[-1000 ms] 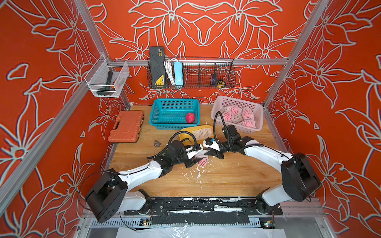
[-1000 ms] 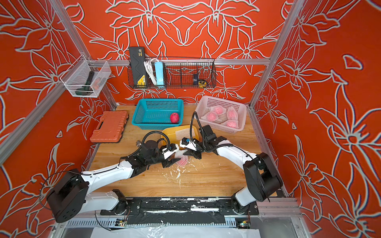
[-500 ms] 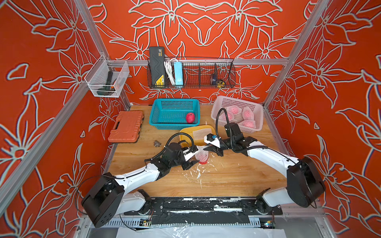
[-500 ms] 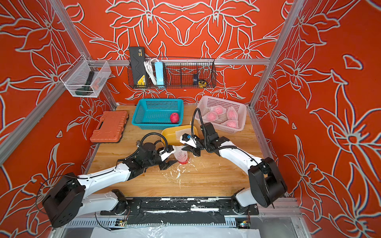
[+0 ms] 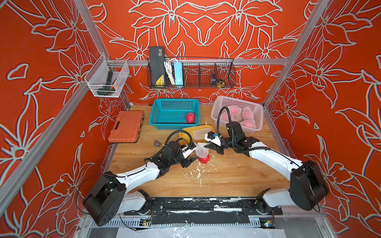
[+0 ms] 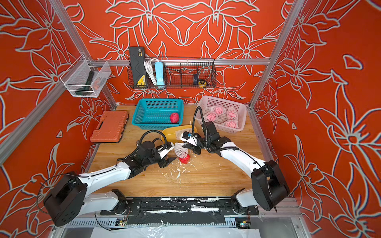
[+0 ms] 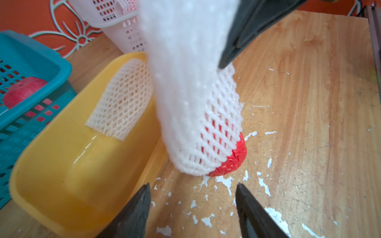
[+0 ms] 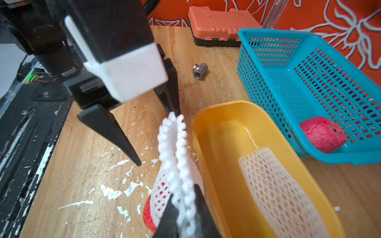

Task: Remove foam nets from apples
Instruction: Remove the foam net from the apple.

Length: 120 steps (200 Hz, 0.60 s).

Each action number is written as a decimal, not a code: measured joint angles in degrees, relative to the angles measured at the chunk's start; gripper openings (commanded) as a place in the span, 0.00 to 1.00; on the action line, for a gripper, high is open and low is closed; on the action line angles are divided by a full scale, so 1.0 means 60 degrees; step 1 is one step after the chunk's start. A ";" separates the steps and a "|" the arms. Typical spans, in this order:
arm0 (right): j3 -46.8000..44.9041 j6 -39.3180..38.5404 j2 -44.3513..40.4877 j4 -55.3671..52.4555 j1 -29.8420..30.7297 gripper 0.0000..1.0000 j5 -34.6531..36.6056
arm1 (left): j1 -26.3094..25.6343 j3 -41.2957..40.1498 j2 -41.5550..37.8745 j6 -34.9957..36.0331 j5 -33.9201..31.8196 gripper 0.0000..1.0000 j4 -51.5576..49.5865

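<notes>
The right gripper [image 5: 208,145] is clenched on the bunched upper end of a white foam net [image 5: 201,150], pinching the mesh flat between its black fingers in the right wrist view. The net hangs stretched into a tube, and a red apple [image 7: 233,160] pokes out of its open bottom, at or just above the wooden counter [image 5: 237,175]; I cannot tell whether it touches. The left gripper [image 7: 192,187] is spread wide and holds nothing, its tips just beside the net's lower end. White foam crumbs [image 5: 198,171] litter the counter below. Just behind, a yellow tub [image 5: 185,131] holds an empty foam net [image 5: 201,131] lying flat. A bare apple [image 5: 190,117] lies in the teal basket [image 5: 165,115], and netted apples [image 5: 247,113] fill the pale pink basket [image 5: 237,101].
</notes>
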 measured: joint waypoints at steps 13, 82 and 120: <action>0.0062 -0.0022 -0.0091 -0.0222 0.0000 0.14 0.0066 | 0.0011 0.0000 -0.0182 -0.0018 0.0025 0.65 -0.0091; 0.0080 0.0036 -0.0659 -0.1086 0.0000 0.15 0.0510 | 0.0015 -0.0222 -0.0495 -0.0098 0.0047 0.65 -0.0299; 0.0321 0.0357 -0.1024 -0.1377 0.0000 0.15 0.1402 | 0.0011 -0.0229 -0.0481 -0.0219 0.0262 0.66 -0.0361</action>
